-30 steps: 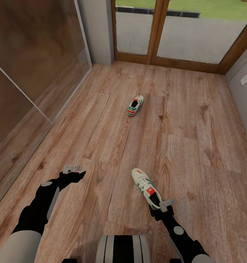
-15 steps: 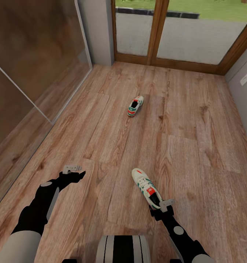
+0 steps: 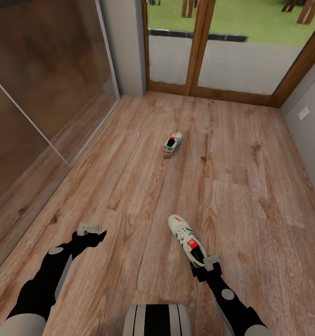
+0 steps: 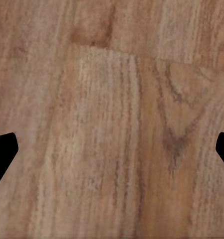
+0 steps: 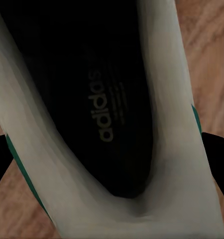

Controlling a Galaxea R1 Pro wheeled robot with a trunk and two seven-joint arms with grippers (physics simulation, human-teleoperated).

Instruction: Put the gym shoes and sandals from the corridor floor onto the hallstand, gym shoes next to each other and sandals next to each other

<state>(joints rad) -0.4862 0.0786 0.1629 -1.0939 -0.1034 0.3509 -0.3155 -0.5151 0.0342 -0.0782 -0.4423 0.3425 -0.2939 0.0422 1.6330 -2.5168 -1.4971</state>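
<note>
One gym shoe, white with green stripes and a red tongue label, is held close in front of me off the corridor floor, toe pointing away. My right gripper grips its heel. In the right wrist view the fingers press both sides of the shoe's dark opening. The second gym shoe lies farther off, mid-floor. My left gripper hangs open over bare planks. The sandals and the hallstand are out of view.
A glossy brown sliding panel runs along the left. Wood-framed glass doors close the far end, and a grey wall with a socket stands at the right. My base shows at the near edge.
The camera has tilted up, so the floor and the left gripper sit lower in the picture. The right gripper and its shoe kept their place, shifting against the planks.
</note>
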